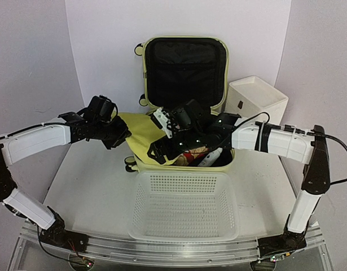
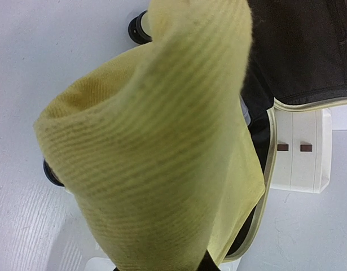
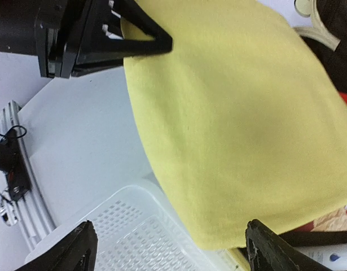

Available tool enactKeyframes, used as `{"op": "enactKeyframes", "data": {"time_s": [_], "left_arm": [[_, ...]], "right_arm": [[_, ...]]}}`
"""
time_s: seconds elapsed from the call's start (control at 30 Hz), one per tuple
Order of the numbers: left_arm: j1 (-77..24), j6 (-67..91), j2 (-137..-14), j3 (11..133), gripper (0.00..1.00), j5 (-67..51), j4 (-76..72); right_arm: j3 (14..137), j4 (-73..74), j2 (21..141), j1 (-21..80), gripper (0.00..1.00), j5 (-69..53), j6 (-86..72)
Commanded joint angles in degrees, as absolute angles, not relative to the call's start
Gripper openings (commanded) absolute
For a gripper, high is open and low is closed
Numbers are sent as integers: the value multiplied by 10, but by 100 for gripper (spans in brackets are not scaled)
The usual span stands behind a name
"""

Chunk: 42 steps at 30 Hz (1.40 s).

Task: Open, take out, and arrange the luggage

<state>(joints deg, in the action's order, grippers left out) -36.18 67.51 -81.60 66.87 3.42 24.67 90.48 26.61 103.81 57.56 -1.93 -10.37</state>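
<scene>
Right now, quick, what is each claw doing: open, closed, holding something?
Left gripper: closed on the yellow cloth.
Right gripper: open, holding nothing.
</scene>
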Motion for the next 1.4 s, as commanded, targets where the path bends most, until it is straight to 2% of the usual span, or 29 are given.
{"op": "enactKeyframes", "data": {"time_s": [0.0, 0.1, 0.33, 0.43, 0.5, 0.6, 0.67, 0.73, 0.77, 0.87, 1.0, 1.2, 1.37], "left_arm": [[-353, 701, -767, 684, 0, 67, 255], [-353, 705, -767, 689, 0, 63, 255], [-352, 706, -769, 698, 0, 56, 255], [-352, 703, -771, 700, 0, 54, 255], [-353, 701, -771, 702, 0, 57, 255], [-353, 705, -771, 706, 0, 61, 256], [-353, 705, -774, 713, 0, 57, 256], [-354, 707, -781, 720, 0, 45, 256], [-356, 708, -784, 722, 0, 39, 256], [-374, 717, -794, 727, 0, 37, 256], [-420, 748, -789, 716, 0, 77, 256], [-487, 779, -801, 708, 0, 86, 256], [-571, 802, -799, 691, 0, 139, 258]], "right_arm": [[930, 165, 1090, 612, 94, 151, -36], [978, 164, 1146, 632, 98, 232, -19], [998, 159, 1212, 634, 97, 314, -5], [994, 159, 1206, 634, 80, 355, 25], [989, 159, 1187, 633, 57, 367, 39], [982, 159, 1157, 627, 30, 370, 62], [977, 164, 1136, 621, 20, 353, 76], [963, 171, 1110, 619, 18, 309, 100], [961, 182, 1096, 616, 10, 290, 112], [979, 257, 1084, 607, 0, 248, 141], [975, 327, 1049, 594, 0, 209, 172], [909, 399, 953, 588, 0, 146, 229], [863, 455, 879, 589, 0, 80, 221]]}}
